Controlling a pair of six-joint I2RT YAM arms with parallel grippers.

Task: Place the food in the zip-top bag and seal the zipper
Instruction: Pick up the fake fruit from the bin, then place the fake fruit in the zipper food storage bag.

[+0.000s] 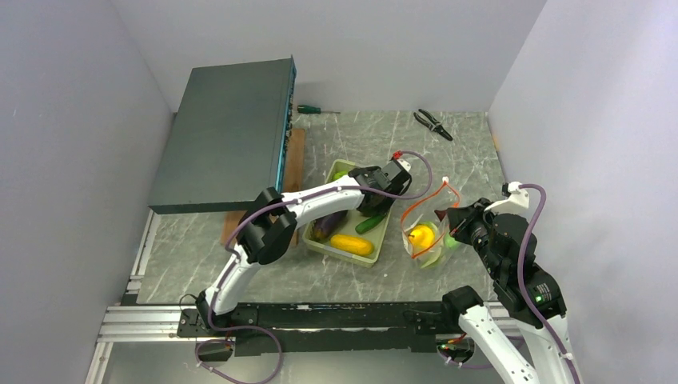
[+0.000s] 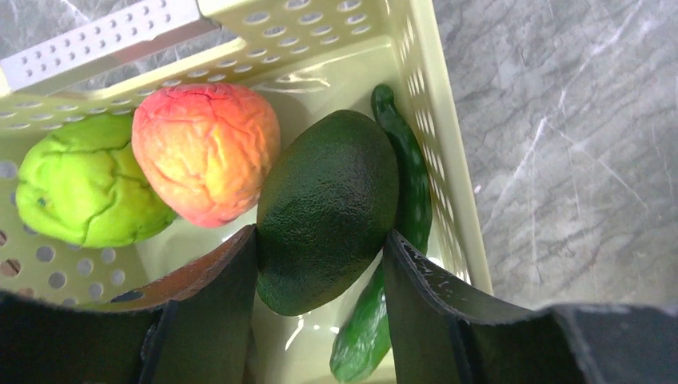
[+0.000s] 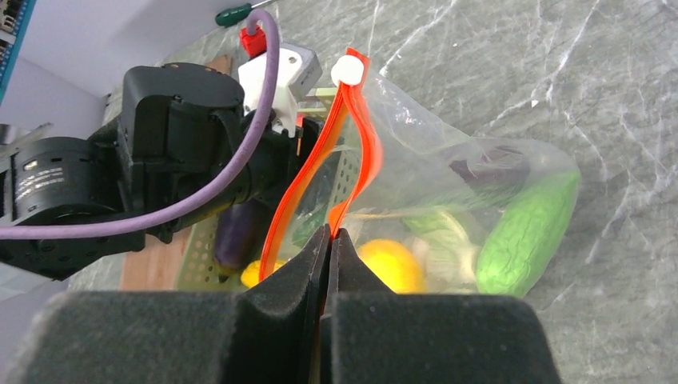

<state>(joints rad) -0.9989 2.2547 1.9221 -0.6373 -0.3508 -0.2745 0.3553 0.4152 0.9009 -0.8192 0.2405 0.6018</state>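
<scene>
The clear zip-top bag (image 1: 428,240) lies right of the pale green tray (image 1: 382,244). Its mouth is held open by its red-orange zipper (image 3: 361,152), which has a white slider (image 3: 347,70). Inside are an orange-yellow piece (image 3: 389,264), a bright green piece (image 3: 528,232), a dark purple piece (image 3: 488,172) and a whitish cauliflower (image 3: 444,240). My right gripper (image 3: 329,234) is shut on the zipper strip; it also shows in the top view (image 1: 449,218). My left gripper (image 2: 320,268) is down in the tray (image 2: 448,160), its jaws against both sides of a dark green avocado (image 2: 328,200).
The tray also holds a red-orange fruit (image 2: 204,152), a lime-green lumpy piece (image 2: 80,184), a cucumber (image 2: 409,184), an eggplant (image 1: 328,226) and a yellow squash (image 1: 352,244). A dark box (image 1: 228,136) stands at the back left. Pliers (image 1: 432,123) and a screwdriver (image 1: 312,109) lie by the back wall.
</scene>
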